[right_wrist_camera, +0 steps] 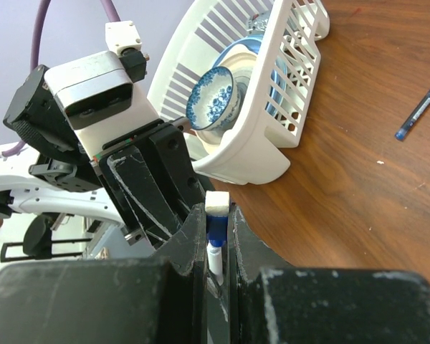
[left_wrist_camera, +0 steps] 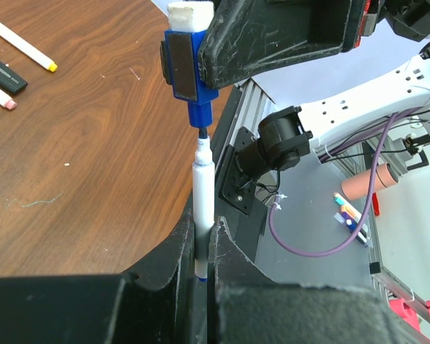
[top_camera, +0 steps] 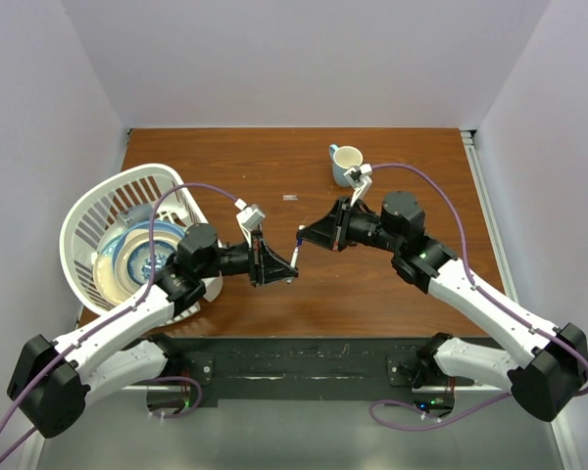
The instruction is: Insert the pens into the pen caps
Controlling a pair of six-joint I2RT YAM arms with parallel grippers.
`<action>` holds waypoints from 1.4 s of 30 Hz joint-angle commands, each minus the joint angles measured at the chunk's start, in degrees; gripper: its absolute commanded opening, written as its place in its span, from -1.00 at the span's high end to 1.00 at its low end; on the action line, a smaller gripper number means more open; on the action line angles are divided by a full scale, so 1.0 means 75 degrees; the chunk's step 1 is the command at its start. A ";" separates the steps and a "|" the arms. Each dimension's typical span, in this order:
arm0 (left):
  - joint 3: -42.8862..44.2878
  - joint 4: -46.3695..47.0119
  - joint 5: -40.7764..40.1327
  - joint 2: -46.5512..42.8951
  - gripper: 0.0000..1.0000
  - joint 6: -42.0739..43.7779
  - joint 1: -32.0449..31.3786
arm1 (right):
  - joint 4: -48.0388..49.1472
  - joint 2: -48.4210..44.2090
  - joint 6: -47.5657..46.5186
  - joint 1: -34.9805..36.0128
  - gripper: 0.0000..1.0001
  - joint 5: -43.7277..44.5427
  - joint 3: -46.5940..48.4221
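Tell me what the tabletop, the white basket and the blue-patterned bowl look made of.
Tabletop: wood or wood-look laminate with a satin finish; brown grain shows. Basket: white moulded plastic, smooth, with slotted walls. Bowl: likely glazed ceramic; glossy white with a blue pattern.

White pen (left_wrist_camera: 203, 190), blue cap (left_wrist_camera: 198, 113), white basket (right_wrist_camera: 252, 159).

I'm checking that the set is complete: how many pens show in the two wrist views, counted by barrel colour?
White: 3, namely the held pen, the yellow-ended pen and the pink-ended pen
Black: 1, the black pen
Blue: 1, the blue pen
Total: at least 8, with the several pens by the pink cup
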 commanded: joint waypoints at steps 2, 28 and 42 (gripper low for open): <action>0.0314 0.0402 0.0109 0.0000 1.00 0.0207 0.0031 | 0.0269 -0.0069 0.0045 0.0116 1.00 -0.0162 -0.0113; 0.0619 0.0413 -0.0500 0.0082 1.00 0.0535 0.0043 | -0.0293 -0.0338 0.0104 0.0245 1.00 -0.0362 -0.0827; 0.1193 0.0788 -0.1005 0.1135 1.00 0.0477 0.0545 | 0.0045 -0.0514 0.0244 0.1322 1.00 0.0810 -0.1940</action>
